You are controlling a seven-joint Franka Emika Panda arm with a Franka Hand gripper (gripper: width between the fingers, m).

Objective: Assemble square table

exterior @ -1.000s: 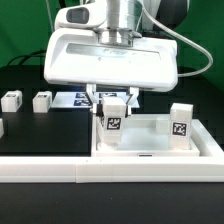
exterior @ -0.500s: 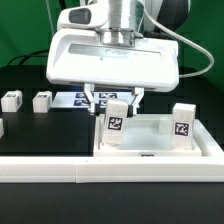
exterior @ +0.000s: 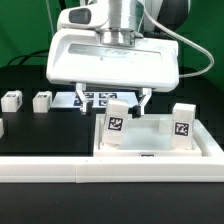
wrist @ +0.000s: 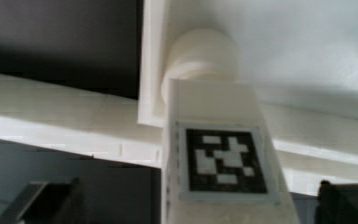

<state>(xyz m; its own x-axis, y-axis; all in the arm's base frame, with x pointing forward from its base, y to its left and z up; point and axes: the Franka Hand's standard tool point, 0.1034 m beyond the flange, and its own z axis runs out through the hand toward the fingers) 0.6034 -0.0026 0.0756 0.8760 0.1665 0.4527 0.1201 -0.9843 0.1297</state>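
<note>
Claw (exterior: 115, 104) spread wide, leg (exterior: 115, 125) upright between jaws

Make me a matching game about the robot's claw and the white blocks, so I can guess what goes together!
1. robot gripper
2. white tagged block leg under the gripper
3. small white block at the exterior view's far left
4. large white plastic square slab

A. rests on the black table
B. open, holding nothing
C. stands upright on the slab
D. has a raised rim

Pairs: 1-B, 2-C, 3-A, 4-D
</note>
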